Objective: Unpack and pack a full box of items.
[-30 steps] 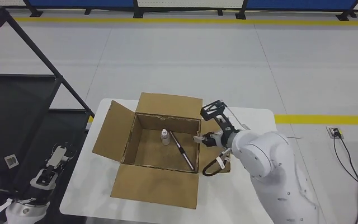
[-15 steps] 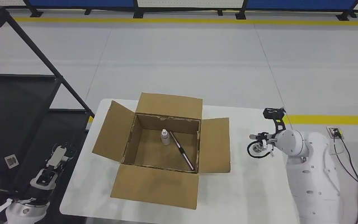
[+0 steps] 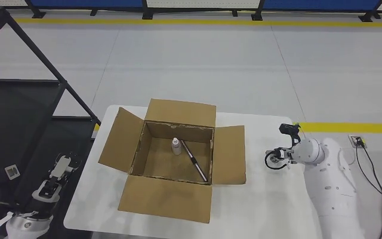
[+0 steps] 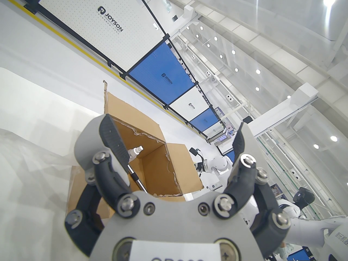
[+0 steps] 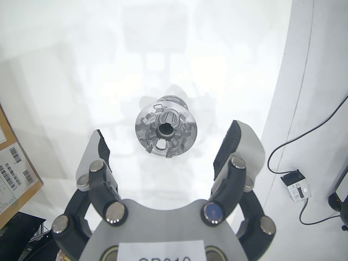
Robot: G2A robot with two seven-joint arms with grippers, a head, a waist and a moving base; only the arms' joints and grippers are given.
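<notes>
Swung away from the box (image 3: 179,112) flap since a second ago, the right gripper (image 5: 167,134) hangs over the worktop (image 3: 268,203) at its right side, fingers released. The box sits open mid-worktop. The left gripper (image 4: 174,129), fingers spread, hangs off the worktop's left edge. Inside the box lie a slim rod (image 3: 194,160) and a small bottle (image 3: 176,145); a metal hub (image 5: 163,139) rests on the worktop just off the right fingertips.
</notes>
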